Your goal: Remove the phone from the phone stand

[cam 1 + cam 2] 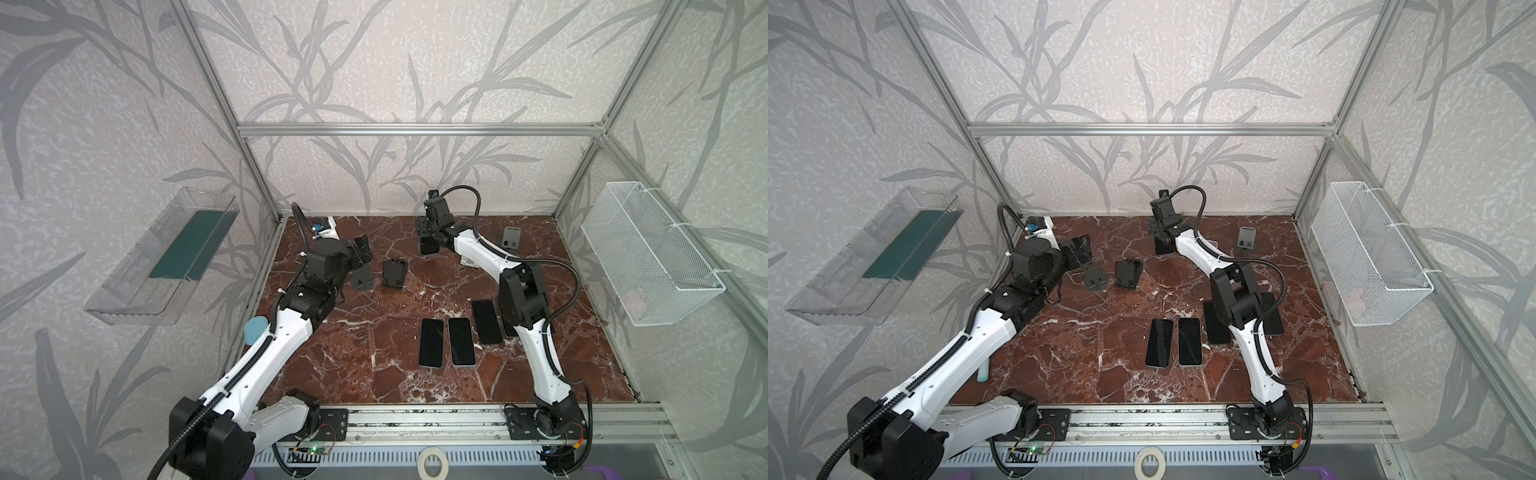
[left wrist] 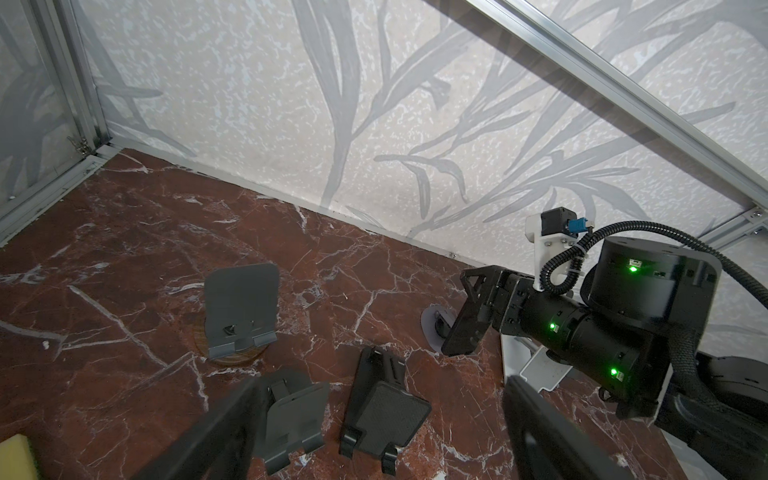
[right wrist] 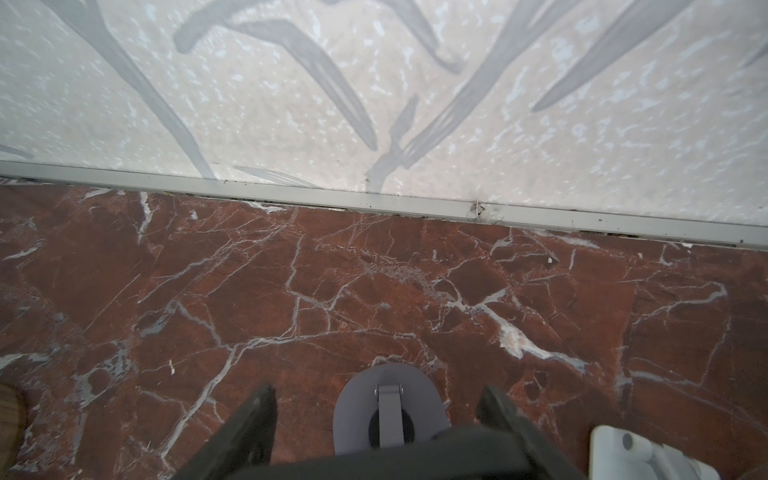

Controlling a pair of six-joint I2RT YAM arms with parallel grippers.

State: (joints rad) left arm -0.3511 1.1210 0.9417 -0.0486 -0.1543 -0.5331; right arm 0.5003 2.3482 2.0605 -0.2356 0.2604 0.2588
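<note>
**Student:** How did the fingers (image 3: 253, 424) of the right gripper (image 3: 376, 399) stand?

**Instructor:** They were clamped on the two long edges of the phone (image 2: 463, 328). In the right wrist view it showed as a dark slab filling the gap between them. The phone leaned upright on the grey phone stand (image 3: 390, 411). The stand's round base sat on the marble table (image 1: 374, 374), near the back wall.

**Student:** And the left gripper (image 1: 362, 249)?

**Instructor:** Its fingers (image 2: 232, 424) stood wide apart with nothing between them. They were near a black stand (image 2: 382, 415) and a grey stand (image 2: 291, 415), both empty, toward the table's left rear.

**Student:** What did the containers hold?

**Instructor:** The clear bin (image 1: 124, 303) on the left wall held a flat green sheet (image 1: 191, 245). The white wire basket (image 1: 665, 266) on the right wall showed only a faint pinkish patch (image 1: 636, 301) at its bottom, too blurred to name. A row of spare phones (image 1: 461, 340) lay flat on the table, well apart from both containers. The one farthest right was partly hidden behind the right arm.
</note>
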